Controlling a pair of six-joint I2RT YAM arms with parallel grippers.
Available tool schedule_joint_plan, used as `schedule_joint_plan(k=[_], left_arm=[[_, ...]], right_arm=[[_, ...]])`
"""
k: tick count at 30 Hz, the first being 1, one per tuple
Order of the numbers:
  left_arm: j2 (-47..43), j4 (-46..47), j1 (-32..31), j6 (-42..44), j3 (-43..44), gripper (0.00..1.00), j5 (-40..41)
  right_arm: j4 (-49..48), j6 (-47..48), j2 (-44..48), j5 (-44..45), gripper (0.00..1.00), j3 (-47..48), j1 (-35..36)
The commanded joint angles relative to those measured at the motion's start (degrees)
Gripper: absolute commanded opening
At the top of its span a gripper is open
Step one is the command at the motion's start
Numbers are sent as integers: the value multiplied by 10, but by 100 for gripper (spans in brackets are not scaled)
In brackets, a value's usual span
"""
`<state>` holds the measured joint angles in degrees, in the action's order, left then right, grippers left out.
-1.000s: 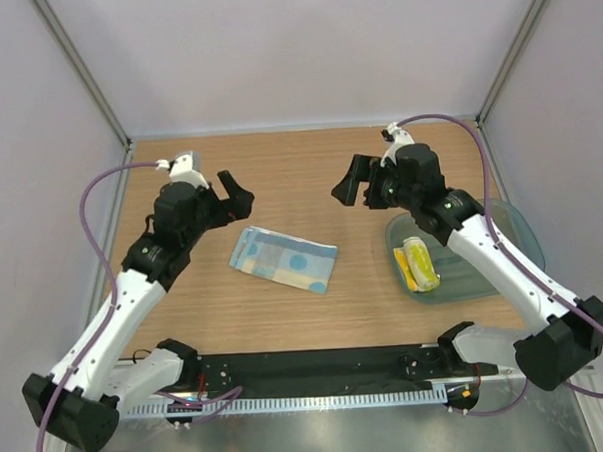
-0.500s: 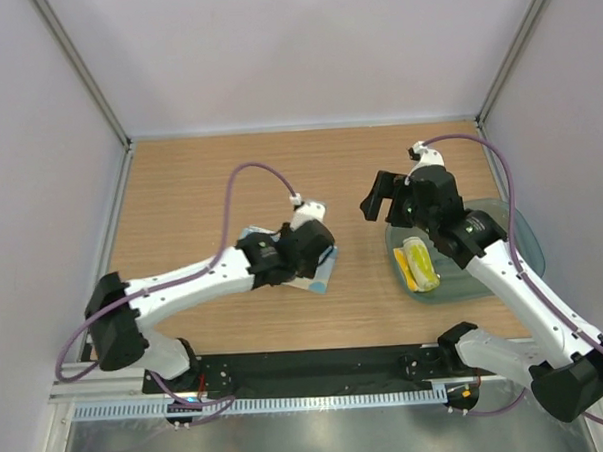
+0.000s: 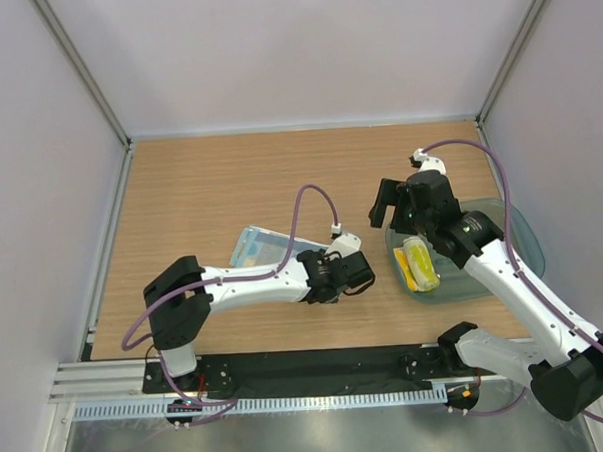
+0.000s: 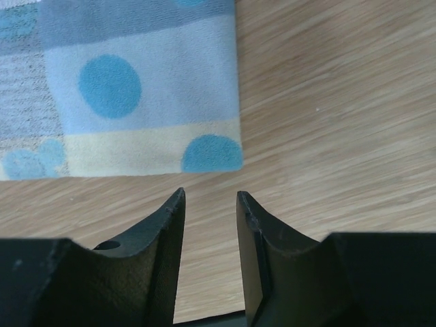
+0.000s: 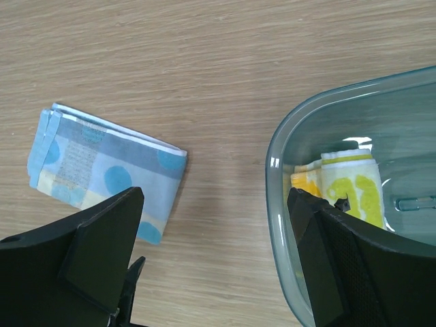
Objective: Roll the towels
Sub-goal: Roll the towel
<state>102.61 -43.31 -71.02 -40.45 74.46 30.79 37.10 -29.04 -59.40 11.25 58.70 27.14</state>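
Grab step, I reckon: left gripper (image 4: 210,197), jaws a slit apart & empty, sits at corner of blue towel (image 4: 136,88); right gripper (image 5: 214,204) wide, empty. Next: pinch edge, roll.

Robot lab test cell. Wood-grain table (image 3: 229,179) is boxed by plain pale walls (image 3: 304,56) at top and sides, with metal corner posts (image 3: 82,70) upper left and upper right. Left arm (image 3: 249,285) and right arm (image 3: 509,272), 2 total, are bolted to a black base rail (image 3: 318,365) at bottom.
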Motion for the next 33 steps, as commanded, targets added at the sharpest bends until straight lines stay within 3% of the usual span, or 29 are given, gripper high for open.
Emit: schedule_joint_plan(k=[1,14,23,33], left_arm=[[15,47,-1,-1,17,38,-12],[66,64,-1,30,18,56,-6],[83,88,6,31,4,54,1],[66,147,43,29,-68,40,-33]], right_arm=[[4,-1,0,26,95,1,-2],[13,-14,15,39,95,-19,-9],[12,-12,8,38,95,-17,-12],[13,-13,-1,38,95,-17,-13]])
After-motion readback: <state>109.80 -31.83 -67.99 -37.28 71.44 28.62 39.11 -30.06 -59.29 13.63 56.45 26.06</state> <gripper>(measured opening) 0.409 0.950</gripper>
